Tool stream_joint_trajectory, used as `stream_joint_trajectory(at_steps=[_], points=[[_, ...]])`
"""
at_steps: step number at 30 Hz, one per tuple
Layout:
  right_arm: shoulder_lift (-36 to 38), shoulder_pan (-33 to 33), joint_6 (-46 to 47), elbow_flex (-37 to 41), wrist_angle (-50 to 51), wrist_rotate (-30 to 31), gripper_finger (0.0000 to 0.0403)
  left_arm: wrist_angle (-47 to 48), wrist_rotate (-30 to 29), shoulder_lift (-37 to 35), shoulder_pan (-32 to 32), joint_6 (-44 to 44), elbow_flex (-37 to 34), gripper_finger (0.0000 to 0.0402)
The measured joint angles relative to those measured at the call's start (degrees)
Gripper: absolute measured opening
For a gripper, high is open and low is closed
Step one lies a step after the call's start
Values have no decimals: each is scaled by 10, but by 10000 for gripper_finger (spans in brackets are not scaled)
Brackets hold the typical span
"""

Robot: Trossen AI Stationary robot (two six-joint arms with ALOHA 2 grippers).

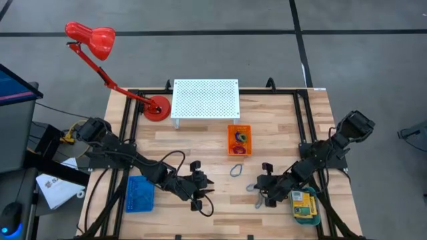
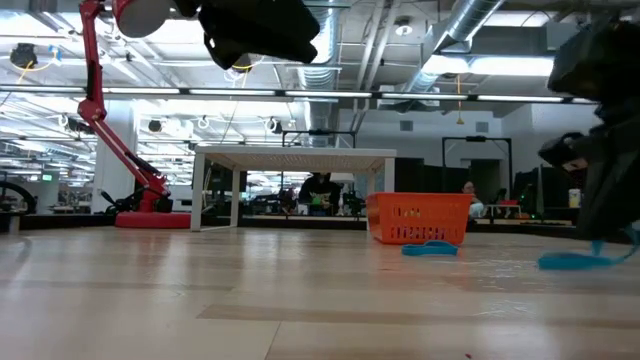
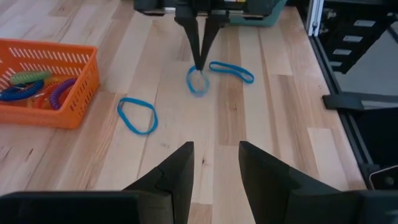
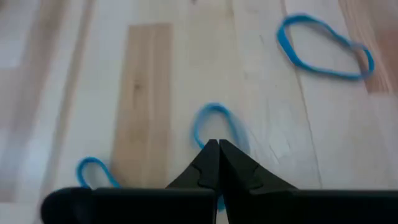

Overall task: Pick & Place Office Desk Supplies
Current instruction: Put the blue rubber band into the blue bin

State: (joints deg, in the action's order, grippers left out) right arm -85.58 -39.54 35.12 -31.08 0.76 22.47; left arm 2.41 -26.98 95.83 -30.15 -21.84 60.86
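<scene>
Light wooden counter (image 1: 200,143) under an overhead camera, with a red desk lamp (image 1: 93,37) at about 10 o'clock and a white perforated stand (image 1: 205,99) at 12. The right gripper (image 3: 199,64) is pinched shut right on the rim of a blue rubber-band loop (image 4: 214,124), and the loop's long axis runs straight away from the fingers, so lifting looks like the next call. A second loop (image 4: 323,46) lies near it and a third (image 3: 138,116) sits closer to the orange tray (image 1: 239,140). That tray holds coloured rubber-band rings (image 3: 31,87); the teal tray (image 1: 305,207) at 4 o'clock has a yellow box (image 1: 303,199) — the blue tray (image 1: 139,193) at 8, can't tell. The left gripper (image 3: 214,168) hovers partly open, empty, farther off.
</scene>
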Motion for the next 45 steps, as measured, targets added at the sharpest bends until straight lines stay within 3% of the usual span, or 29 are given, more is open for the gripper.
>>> stream_joint_trajectory(at_steps=[10, 17, 25, 31, 45], points=[[0, -36, -72, -61, 0, 43, 0, -53, 4, 18, -12, 32, 0, 121], [0, -60, -135, -93, -42, 62, 0, -269, 95, 107, -13, 196, 0, 142], [0, -74, -197, -102, -98, 78, 0, -427, 58, 170, -11, 317, 0, 168], [0, -74, -236, -102, -150, 79, 0, -481, 57, 193, 7, 290, 0, 177], [0, -68, -282, -102, -194, 103, 0, -499, 108, 194, 17, 233, 3, 207]])
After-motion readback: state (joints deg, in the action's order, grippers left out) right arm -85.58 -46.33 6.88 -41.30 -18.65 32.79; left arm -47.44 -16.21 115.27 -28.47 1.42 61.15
